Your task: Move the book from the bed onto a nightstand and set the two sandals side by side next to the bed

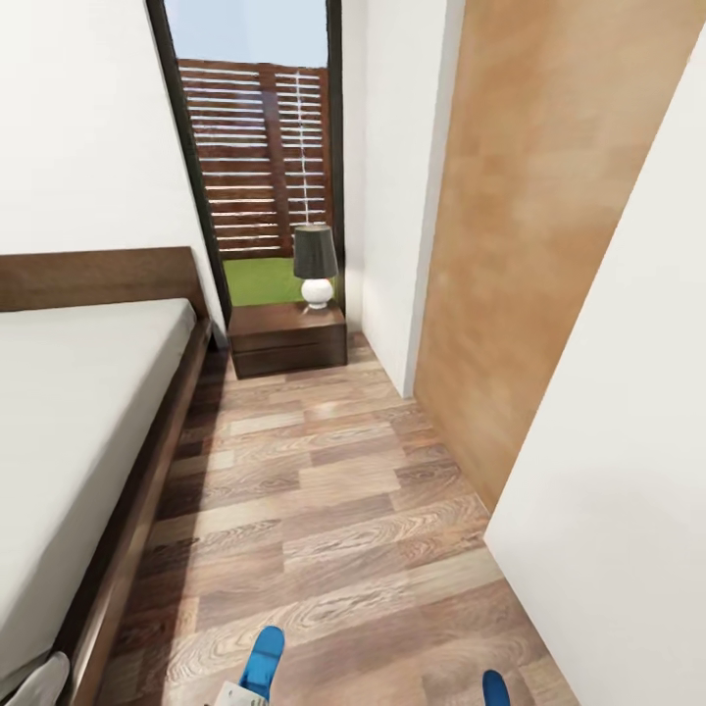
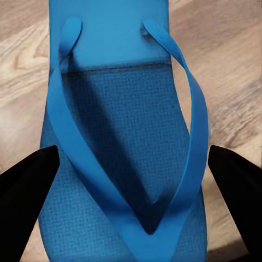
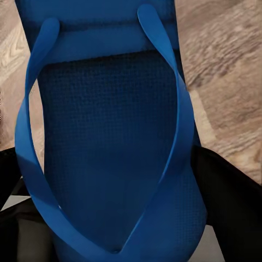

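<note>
Head view: we record the bed [image 1: 78, 412], off-white mattress on a dark frame, along the left side of the wood-plank floor [image 1: 333, 510]. The nightstand [image 1: 287, 338] stands at the floor's far end, just beside the bed's head corner, bearing a black-shaded lamp [image 1: 316, 265]. Two blue sandal tips show at the floor's near edge: one sandal [image 1: 263, 662] left of centre, the other sandal [image 1: 496, 688] further right, well apart.

Left wrist view: we log the left gripper [image 2: 131, 180], its dark fingers [image 2: 24, 188] flanking a blue sandal [image 2: 123, 147] above the floor; whether they grip it we cannot tell.

Right wrist view: we log the right gripper [image 3: 117, 191], its fingers [image 3: 226, 185] pressed against the second sandal [image 3: 109, 136], clamped around it.
</note>
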`<state>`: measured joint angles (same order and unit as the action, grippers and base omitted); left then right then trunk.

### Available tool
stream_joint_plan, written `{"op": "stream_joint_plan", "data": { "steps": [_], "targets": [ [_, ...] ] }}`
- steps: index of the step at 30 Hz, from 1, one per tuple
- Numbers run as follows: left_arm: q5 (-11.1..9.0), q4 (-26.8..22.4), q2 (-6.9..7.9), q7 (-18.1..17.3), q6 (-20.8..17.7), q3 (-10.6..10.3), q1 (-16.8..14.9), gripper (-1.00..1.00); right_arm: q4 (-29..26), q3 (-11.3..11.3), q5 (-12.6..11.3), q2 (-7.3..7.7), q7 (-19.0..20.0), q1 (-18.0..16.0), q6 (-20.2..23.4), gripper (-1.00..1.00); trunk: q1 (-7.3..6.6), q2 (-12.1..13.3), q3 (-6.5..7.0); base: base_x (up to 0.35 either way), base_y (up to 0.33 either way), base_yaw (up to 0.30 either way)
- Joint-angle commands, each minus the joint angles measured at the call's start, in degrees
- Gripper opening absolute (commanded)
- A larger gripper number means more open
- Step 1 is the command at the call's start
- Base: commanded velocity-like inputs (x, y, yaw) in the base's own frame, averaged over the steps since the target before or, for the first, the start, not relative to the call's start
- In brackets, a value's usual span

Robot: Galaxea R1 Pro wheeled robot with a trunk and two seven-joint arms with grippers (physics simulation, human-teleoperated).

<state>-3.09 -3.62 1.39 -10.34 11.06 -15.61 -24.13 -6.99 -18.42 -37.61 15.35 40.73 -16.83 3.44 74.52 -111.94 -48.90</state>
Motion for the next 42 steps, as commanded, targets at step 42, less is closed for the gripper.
{"op": "stream_joint_plan", "data": {
  "steps": [42],
  "targets": [
    [-0.3,0.1,-0.04,-0.1,0.2,-0.4,0.0,-1.0,0.0,-0.3,-0.6,0.03,0.2,0.0,0.4,-1.0,0.03,0.0,-0.05,0.329,0.0,0.08]
  ]
}}
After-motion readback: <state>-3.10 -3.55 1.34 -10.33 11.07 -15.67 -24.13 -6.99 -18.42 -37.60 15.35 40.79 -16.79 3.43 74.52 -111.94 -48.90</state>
